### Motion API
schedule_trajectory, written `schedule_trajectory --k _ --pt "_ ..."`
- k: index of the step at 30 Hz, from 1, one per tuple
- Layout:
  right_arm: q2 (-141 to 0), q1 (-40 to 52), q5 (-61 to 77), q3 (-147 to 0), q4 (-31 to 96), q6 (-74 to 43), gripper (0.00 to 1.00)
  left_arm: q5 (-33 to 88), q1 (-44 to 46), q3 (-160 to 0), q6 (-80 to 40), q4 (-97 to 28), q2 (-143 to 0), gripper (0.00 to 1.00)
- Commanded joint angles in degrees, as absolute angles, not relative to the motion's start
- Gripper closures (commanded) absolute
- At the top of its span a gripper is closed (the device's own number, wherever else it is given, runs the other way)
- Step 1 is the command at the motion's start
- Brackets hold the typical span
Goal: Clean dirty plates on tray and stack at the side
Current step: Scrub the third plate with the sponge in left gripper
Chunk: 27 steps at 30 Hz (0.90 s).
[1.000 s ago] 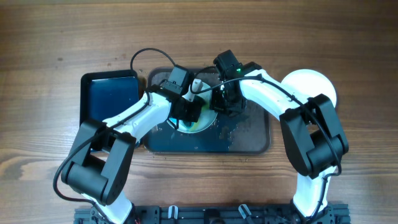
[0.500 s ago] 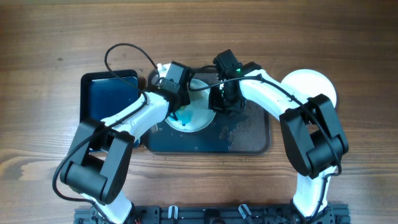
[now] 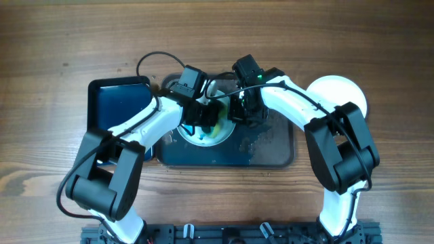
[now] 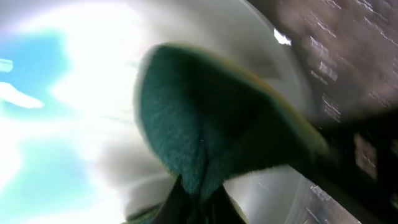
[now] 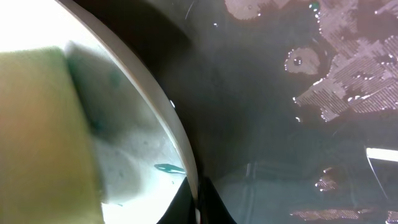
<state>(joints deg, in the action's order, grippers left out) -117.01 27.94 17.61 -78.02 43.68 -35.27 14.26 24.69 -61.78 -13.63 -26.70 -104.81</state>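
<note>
Green sponge (image 4: 217, 124), one, pinched in left pincer (image 3: 209, 122), on plate (image 3: 195, 137) in tray (image 3: 274, 152); right pincer (image 3: 237, 115) clamps its rim. Second plate (image 3: 337, 95) aside on surface (image 3: 380, 54).

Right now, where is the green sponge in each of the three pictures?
Overhead: the sponge is mid-picture, on the plate in the tray.
Left wrist: the sponge fills the centre, dark green.
Right wrist: its yellow-green side fills the left edge.
Shared landmark: the plate's white curved rim, next to the sponge in every view.
</note>
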Motion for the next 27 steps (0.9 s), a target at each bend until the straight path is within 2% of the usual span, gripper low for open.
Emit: schedule_trajectory --k 1,4,8,14,15,19,22,27 --pt "-117.8 28.1 18.1 -77.9 43.7 -34.5 0.96 -16.2 24.7 -63.0 -24.7 -26.0 -105.7 0.96" --pt "-117.8 28.1 18.1 -77.9 43.6 -34.5 0.96 -22.2 24.7 -63.0 -28.0 -27.4 -105.8 0.96" --pt "-117.8 28.1 18.2 -77.9 43.6 -34.3 0.96 -18.1 24.8 -63.0 -35.0 -35.7 -105.8 0.96" --pt "-117.8 28.1 18.6 -77.9 43.2 -34.0 0.96 16.3 24.8 -63.0 -33.5 -47.3 -105.8 0.96" --pt "-117.8 28.1 18.6 -77.9 43.3 -34.0 0.96 24.8 24.7 -63.0 -29.8 -47.0 -105.8 0.96" --pt "-117.8 28.1 19.4 -77.9 43.3 -33.0 0.96 45.3 24.5 -63.7 -23.7 -39.7 -105.5 0.96" --pt "-117.8 28.1 19.4 -77.9 43.3 -32.7 0.96 45.3 23.0 -67.3 -23.7 -38.3 -105.0 0.96" --pt "-117.8 28.1 19.4 -77.9 43.3 -32.3 0.96 35.7 16.6 -75.9 -24.9 -41.8 -103.0 0.96"
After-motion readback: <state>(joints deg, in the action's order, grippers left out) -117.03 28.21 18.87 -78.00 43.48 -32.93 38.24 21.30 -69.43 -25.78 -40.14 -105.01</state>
